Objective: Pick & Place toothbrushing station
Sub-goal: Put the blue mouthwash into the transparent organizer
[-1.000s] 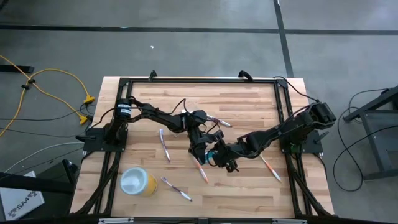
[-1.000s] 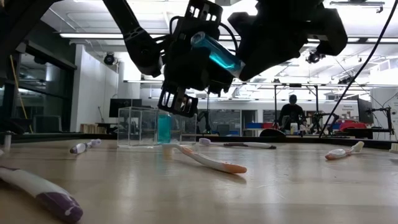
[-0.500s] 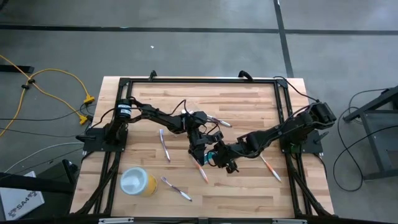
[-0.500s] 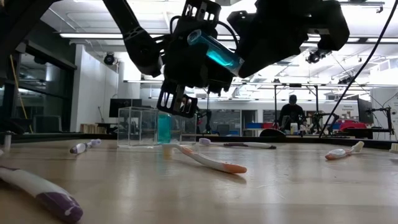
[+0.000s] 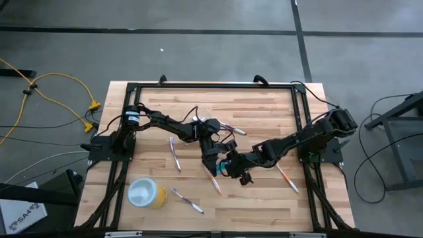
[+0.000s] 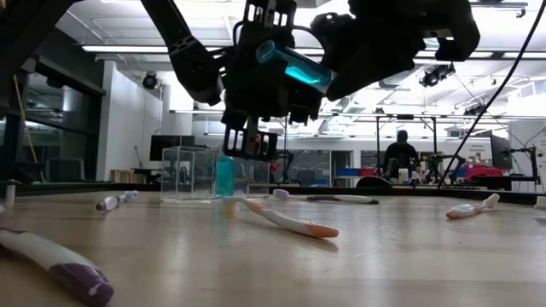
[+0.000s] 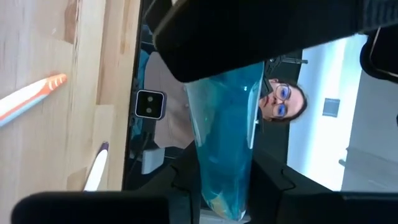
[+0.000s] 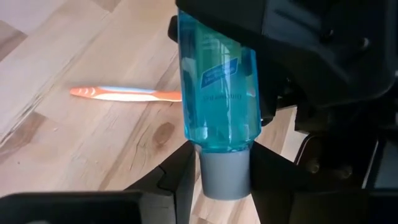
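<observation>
A blue tube (image 6: 294, 66) with a grey cap (image 8: 225, 174) is held in the air between my two grippers, above the middle of the table. My left gripper (image 5: 213, 151) is shut on one end and my right gripper (image 5: 232, 165) on the other. An orange toothbrush (image 5: 215, 182) lies flat on the table below them. More toothbrushes lie flat at the left (image 5: 175, 153), near left (image 5: 188, 200), right (image 5: 287, 177) and far middle (image 5: 232, 128). A second blue tube (image 6: 224, 176) stands upright farther back. I cannot make out the clear cup for sure. My left gripper has the tube's end opposite the cap (image 7: 221, 193) between its two fingers (image 7: 186, 186). The tube runs on from there into my right gripper, tilted and clear of the table. My right gripper pinches the grey cap (image 8: 225, 177) between its two fingers (image 8: 183, 171), one on each side. The blue body (image 8: 217, 81) runs on from the cap into my left gripper. The tube is lifted clear of the table.
A yellow cup with a pale top (image 5: 145, 193) stands near the table's near left corner. A black frame (image 5: 211, 86) runs round the table's edges. A clear box (image 6: 188, 175) shows on the far part of the table in the low view. A person (image 7: 280, 102) is beyond the table.
Both grippers and the blue tube between them have moved a little. My left gripper has turned somewhat about the tube. The tube stays tilted and clear of the table.
</observation>
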